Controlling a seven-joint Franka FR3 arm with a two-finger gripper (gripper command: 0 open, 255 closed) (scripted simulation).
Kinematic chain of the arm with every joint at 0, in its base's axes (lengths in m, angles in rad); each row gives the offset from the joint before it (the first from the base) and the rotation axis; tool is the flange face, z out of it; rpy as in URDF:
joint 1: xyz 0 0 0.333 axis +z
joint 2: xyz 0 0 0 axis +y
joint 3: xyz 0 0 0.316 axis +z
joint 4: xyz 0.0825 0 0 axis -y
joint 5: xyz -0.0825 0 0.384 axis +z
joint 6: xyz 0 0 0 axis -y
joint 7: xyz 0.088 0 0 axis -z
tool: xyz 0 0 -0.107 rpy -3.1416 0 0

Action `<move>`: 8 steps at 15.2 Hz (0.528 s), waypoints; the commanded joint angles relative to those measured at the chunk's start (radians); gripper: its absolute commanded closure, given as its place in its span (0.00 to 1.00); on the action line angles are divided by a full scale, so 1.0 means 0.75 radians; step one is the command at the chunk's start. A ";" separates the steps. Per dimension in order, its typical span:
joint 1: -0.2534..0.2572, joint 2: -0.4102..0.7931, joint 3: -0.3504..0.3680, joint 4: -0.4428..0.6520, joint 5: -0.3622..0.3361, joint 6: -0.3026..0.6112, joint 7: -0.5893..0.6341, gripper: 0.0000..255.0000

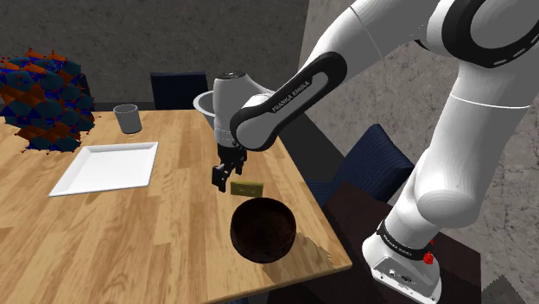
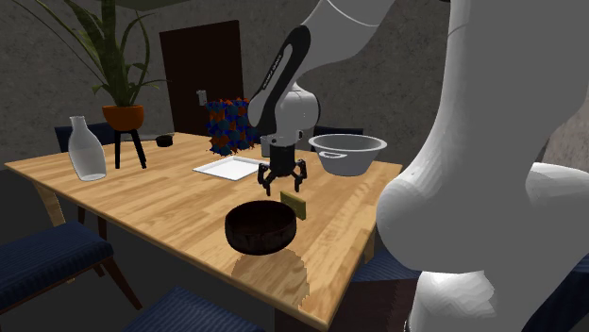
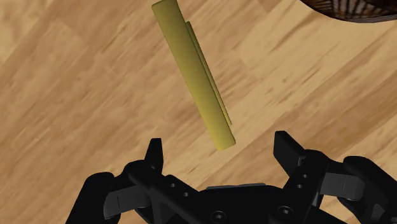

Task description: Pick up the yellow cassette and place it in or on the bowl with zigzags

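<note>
1. While the gripper (image 3: 219,141) hangs with fingers spread and empty, the yellow cassette (image 3: 194,76) stands on edge on the table (image 3: 76,76), its near end lined up between them, untouched.
2. Taking the finger line as 9-to-3, I judge its long axis 11-to-5.
3. From the cassette, the dark bowl (image 1: 263,229) sits at 5 o'clock in the shoulder view.

The worktop (image 1: 129,242) is planked wood with visible grain, softly sheened. The yellow cassette (image 3: 194,73) looks smooth and matt; the end effector (image 3: 220,147) matt black.
</note>
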 commanded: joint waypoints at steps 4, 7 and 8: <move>0.000 0.003 0.000 0.000 -0.002 0.003 0.001 0.00; 0.000 0.003 0.000 0.000 -0.001 0.003 0.001 1.00; 0.000 0.003 0.000 0.000 -0.001 0.003 0.001 1.00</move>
